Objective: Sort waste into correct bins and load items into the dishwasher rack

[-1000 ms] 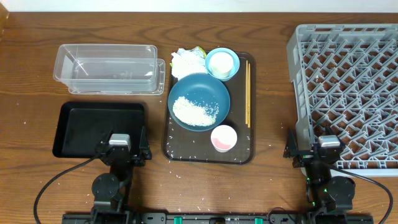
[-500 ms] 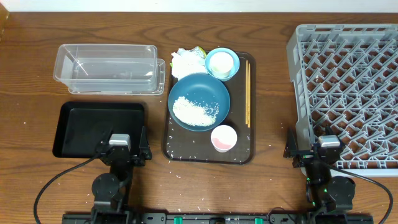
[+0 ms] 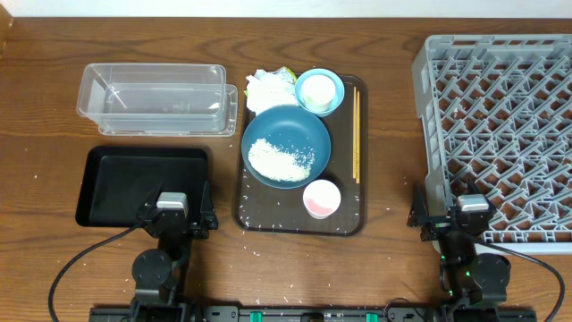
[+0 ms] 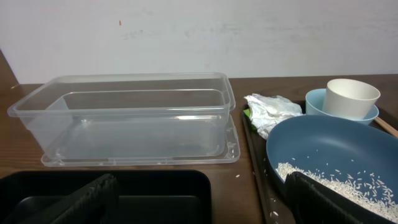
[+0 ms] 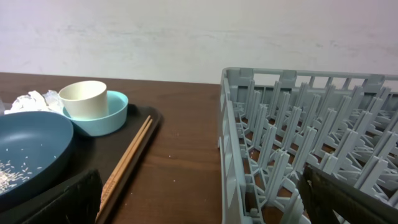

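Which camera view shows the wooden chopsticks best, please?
The overhead view: the chopsticks lie whole along the serving tray's right edge. The right wrist view shows them foreshortened, the near end hidden. The left wrist view shows at most a sliver at its right edge.

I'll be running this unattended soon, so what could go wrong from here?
Rice lies loose in the big bowl; tilting it in transit could scatter grains. The white cup sits inside the small bowl; lifting that bowl first could topple it. The chopsticks lie flat on the serving tray, probably hard to pinch.
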